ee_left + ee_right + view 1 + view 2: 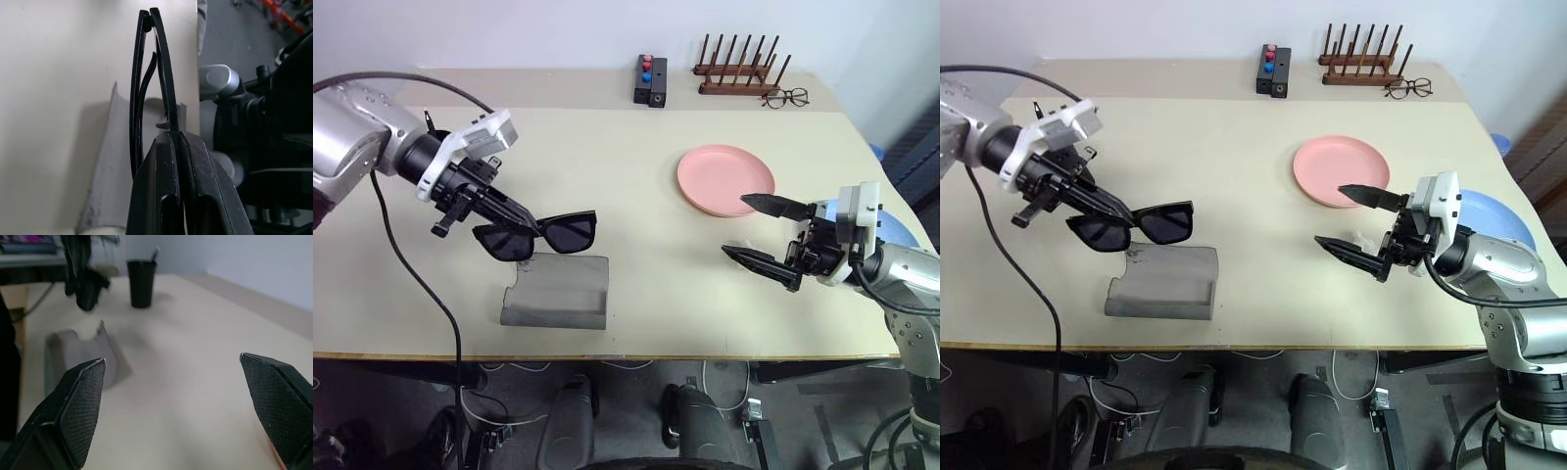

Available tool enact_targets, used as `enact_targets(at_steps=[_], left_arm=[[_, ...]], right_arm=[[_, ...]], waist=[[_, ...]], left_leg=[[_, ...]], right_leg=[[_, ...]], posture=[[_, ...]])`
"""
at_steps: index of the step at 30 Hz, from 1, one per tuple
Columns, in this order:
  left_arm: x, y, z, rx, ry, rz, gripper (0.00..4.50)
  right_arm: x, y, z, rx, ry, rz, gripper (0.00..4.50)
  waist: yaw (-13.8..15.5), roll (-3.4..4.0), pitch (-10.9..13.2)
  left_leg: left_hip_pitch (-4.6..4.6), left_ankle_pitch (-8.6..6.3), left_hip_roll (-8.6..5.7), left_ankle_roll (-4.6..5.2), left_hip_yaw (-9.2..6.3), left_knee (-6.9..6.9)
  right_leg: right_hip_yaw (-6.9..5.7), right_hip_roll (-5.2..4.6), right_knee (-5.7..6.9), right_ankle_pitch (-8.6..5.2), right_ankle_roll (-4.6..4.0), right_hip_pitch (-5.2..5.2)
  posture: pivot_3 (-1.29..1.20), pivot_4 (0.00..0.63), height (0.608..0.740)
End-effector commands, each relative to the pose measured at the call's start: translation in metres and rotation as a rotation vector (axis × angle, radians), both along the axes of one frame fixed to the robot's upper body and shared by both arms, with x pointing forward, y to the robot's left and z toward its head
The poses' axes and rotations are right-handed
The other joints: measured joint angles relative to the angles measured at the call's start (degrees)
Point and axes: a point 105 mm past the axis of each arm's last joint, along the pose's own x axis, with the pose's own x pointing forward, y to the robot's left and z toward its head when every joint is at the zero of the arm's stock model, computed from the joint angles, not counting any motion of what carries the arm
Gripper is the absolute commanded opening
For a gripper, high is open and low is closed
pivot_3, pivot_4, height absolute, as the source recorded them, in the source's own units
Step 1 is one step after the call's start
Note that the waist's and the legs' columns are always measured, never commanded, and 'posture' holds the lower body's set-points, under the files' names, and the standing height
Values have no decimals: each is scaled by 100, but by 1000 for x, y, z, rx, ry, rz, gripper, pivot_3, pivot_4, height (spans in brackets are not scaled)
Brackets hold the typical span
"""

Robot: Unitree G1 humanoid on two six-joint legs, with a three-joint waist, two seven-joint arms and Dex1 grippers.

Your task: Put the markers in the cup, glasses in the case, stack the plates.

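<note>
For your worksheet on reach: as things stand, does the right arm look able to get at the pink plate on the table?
Probably yes. The right gripper hangs open just beside the pink plate, and nothing lies between them. The left gripper, shut on the sunglasses, is far across the table.

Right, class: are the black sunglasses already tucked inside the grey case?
No: the sunglasses hang above the table, pinched in the shut left gripper, over the grey case.
</note>
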Motion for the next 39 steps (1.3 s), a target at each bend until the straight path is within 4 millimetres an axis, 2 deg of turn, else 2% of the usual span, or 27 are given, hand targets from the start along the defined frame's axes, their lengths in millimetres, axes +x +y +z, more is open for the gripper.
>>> enact_targets(at_steps=[1, 5, 10, 19, 28, 33, 39], left_arm=[[-10, -3, -2, -44, 25, -32, 52], [-11, 0, -18, -28, 30, -43, 52], [-6, 7, -32, 13, -1, -46, 52], [0, -12, -48, -36, -33, -142, 52], [15, -12, -66, 7, -67, -171, 52], [14, -20, -70, -60, -5, -153, 52], [10, -15, -86, -38, 60, -137, 52]], right_arm=[[-12, 13, 7, 6, -43, 74, 4500], [-17, 20, 4, 2, -40, 111, 4500], [-16, 20, 3, 2, -37, 105, 4500], [-13, 17, 2, 4, -35, 83, 4500], [-14, 13, 1, 1, -38, 54, 4500], [-14, 12, 1, 1, -37, 36, 4500], [-15, 10, 1, -3, -37, 24, 4500]], waist=[[-3, 0, 0], [-2, -1, 0], [-2, -1, 0], [1, -1, -1], [9, -1, -1], [4, -2, -1], [0, -2, -1]], left_leg=[[-1, 0, 0, 0, 0, 2], [0, 0, 0, 0, 2, 2], [2, 0, -1, 0, 4, 2], [3, 0, -1, 0, 5, 4], [3, 0, -1, 0, 5, 4], [3, 0, -1, 0, 5, 5], [4, 0, -1, 0, 4, 5]], right_leg=[[0, 0, 0, 0, 0, 0], [5, 1, 3, 2, -2, -1], [5, 1, 3, 2, -3, 0], [7, 2, 4, 2, -3, 1], [7, 3, 5, 6, -9, 1], [7, 3, 4, 7, -10, 2], [7, 3, 5, 7, -11, 2]], posture=[[0, 150, 740], [0, 150, 740], [0, 150, 740], [0, 150, 740], [0, 150, 740], [0, 150, 740], [0, 150, 740]])
